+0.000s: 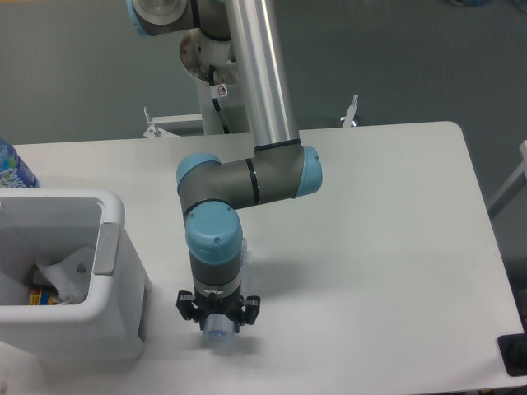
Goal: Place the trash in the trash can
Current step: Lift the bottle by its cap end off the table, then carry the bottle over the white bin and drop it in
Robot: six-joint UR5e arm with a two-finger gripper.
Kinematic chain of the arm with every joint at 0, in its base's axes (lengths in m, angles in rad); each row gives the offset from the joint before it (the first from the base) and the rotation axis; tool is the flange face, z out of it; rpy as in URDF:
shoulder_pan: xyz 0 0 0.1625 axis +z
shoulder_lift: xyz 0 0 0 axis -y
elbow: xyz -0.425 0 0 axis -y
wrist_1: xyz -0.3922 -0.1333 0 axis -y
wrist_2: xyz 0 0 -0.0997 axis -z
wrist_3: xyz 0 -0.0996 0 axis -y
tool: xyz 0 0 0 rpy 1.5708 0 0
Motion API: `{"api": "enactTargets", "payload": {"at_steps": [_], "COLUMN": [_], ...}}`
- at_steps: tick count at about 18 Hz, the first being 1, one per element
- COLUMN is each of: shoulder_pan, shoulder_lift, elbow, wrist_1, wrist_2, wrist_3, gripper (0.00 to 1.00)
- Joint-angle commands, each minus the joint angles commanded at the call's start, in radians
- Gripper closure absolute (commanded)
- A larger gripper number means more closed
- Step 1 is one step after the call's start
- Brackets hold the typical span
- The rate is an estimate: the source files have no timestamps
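Arm posture: wrist vertical, tool pointing down.
The silver upper link descends from the top of the view to a grey elbow joint with blue caps. The wrist (215, 247) drops straight below it. The pincer (217, 322) hangs low over the tabletop (387, 247); its finger spacing can be seen below the black flange.

No text can be read; the bottle (11, 167) label print is too blurred.

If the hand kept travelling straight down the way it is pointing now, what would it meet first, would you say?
Most likely the crushed clear bottle lying directly under the hand, then the table. Whether the hand already touches it cannot be told from this view.
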Motion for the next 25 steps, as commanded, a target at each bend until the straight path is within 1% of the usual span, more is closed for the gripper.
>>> {"api": "enactTargets", "payload": {"at_steps": [3, 6, 9, 10, 12, 15, 17, 19, 23, 25], "shoulder_pan": [0.015, 0.037, 0.057, 0.066, 0.078, 0.094, 0.100, 0.101, 0.095, 0.094], "shoulder_lift": [0.009, 0.044, 0.083, 0.087, 0.092, 0.088, 0.083, 0.083, 0.091, 0.092], "elbow": [0.009, 0.015, 0.047, 0.061, 0.115, 0.227, 0.279, 0.311, 0.330, 0.351], "wrist_1": [0.000, 0.000, 0.000, 0.000, 0.000, 0.000, 0.002, 0.005, 0.006, 0.006], "wrist_2": [-0.003, -0.006, -0.009, -0.009, -0.014, -0.025, -0.026, -0.041, -0.046, -0.046], "wrist_3": [0.000, -0.009, -0.014, -0.018, -0.070, -0.170, -0.208, -0.227, -0.245, -0.255], "gripper": [0.36, 0.36, 0.36, 0.36, 0.36, 0.36, 0.36, 0.36, 0.36, 0.36]}}
